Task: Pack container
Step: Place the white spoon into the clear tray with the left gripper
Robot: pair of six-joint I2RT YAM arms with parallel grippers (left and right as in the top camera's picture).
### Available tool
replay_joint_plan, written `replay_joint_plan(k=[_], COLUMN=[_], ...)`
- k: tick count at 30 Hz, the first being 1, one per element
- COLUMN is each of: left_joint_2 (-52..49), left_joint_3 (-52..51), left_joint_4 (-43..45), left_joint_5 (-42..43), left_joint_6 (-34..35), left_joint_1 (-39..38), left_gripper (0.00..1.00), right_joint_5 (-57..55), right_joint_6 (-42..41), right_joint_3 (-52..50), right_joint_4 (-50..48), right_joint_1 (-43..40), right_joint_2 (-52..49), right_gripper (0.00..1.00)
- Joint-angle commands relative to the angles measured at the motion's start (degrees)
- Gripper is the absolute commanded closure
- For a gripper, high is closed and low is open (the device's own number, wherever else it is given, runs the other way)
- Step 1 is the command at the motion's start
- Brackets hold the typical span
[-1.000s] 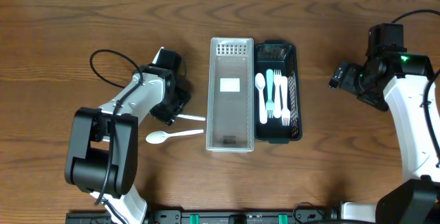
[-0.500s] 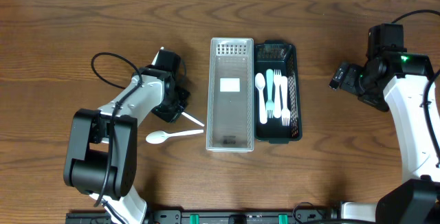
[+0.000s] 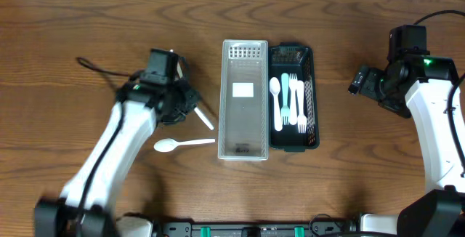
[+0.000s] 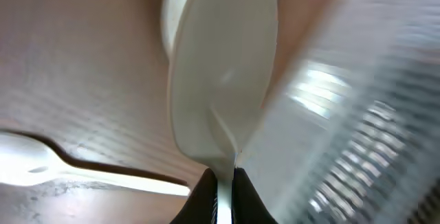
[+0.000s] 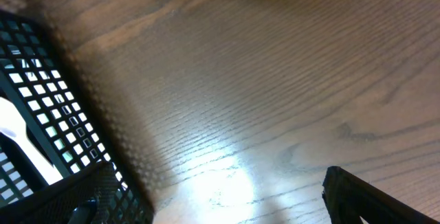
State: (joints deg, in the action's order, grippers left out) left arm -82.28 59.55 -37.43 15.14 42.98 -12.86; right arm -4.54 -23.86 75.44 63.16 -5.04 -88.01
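Spoon clamped by its handle in closed left gripper, bowl blurred; right gripper, fingertips cut off, gapes wide, empty.

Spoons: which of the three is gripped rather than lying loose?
The spoon pinched by its handle in the jaws of the left gripper, left of the clear tray. A second spoon lies on the table, a third spoon in the black basket.
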Motion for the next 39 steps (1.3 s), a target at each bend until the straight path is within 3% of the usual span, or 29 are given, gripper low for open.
replay_joint_plan(k=[1, 6, 12, 15, 26, 27, 29, 32, 35, 39], left_joint_2=[6.49, 10.38, 7.98, 5.46, -7.67, -8.20, -8.37, -7.28, -4.96, -1.53], left_joint_3=[1.40, 1.42, 1.42, 1.40, 1.40, 1.40, 1.53, 3.78, 7.91, 12.81], left_joint_4=[-0.22, 0.07, 0.83, 0.85, 4.28, 4.74, 5.29, 3.06, -2.14, -12.44], left_joint_5=[0.83, 1.46, 2.82, 1.57, 0.28, 0.13, 0.00, 0.04, -0.24, -8.79], left_joint_6=[-11.34, -15.65, -31.08, -35.54, -36.30, -36.30, -36.26, -34.42, -31.69, -19.80], left_joint_1=[-2.01, -5.05, -13.66, -17.42, -24.13, -23.98, -23.10, -21.14, -18.47, -14.08], left_gripper=[0.94, 0.94, 0.94, 0.94, 0.94, 0.92, 0.59, 0.37, 0.35, 0.45], right_joint_5=[-0.57, -0.59, -0.57, -0.57, -0.57, -0.57, -0.57, -0.57, -0.55, -0.57], right_joint_6=[0.31, 0.31, 0.31, 0.31, 0.31, 0.31, 0.33, 0.33, 0.31, 0.33], right_joint_3=[-0.24, -0.24, -0.24, -0.24, -0.24, -0.24, -0.24, -0.24, -0.24, -0.24], right_joint_4=[-0.15, -0.15, -0.11, 0.09, 0.72, 0.79, 0.98, 1.11, 1.14, 1.18], right_joint_1=[-0.26, -0.24, -0.24, -0.24, -0.24, -0.24, -0.24, -0.24, -0.24, -0.24], right_joint_2=[-0.17, -0.17, -0.17, -0.17, -0.17, -0.17, -0.17, -0.17, -0.17, -0.17], right_gripper=[0.01, 0.01, 0.01, 0.01, 0.01, 0.01, 0.01, 0.01, 0.01, 0.01])
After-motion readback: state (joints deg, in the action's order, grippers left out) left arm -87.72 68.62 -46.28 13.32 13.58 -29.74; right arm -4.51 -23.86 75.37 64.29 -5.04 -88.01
